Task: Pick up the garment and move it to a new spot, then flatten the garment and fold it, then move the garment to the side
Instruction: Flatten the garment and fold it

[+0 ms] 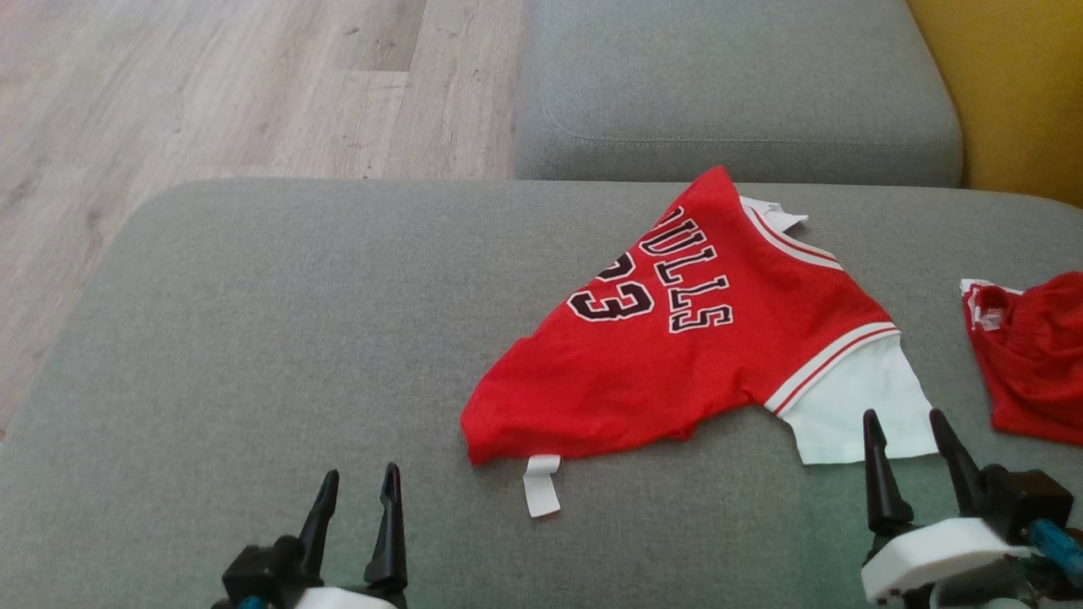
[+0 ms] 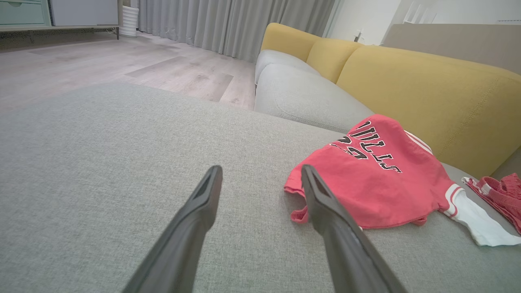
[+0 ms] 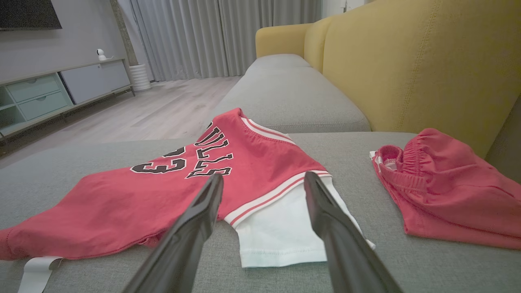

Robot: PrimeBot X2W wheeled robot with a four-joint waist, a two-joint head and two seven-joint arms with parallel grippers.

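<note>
So you had the red jersey (image 1: 677, 364) lying rumpled on the grey seat cushion (image 1: 254, 338), right of the middle, lettering side up. One white sleeve (image 1: 854, 406) poked out toward the robot and a little white tag (image 1: 541, 486) stuck out at the near hem. Your left gripper (image 1: 361, 470) sat over bare cushion, jaws wide apart, holding nothing, well clear of the jersey. Your right gripper (image 1: 904, 414) had its jaws spread too, empty, with the tips right at the near edge of that sleeve. Honestly couldn't tell if they touched it. Red shorts (image 1: 1032, 355) lay off to the right, apart from the jersey.
</note>
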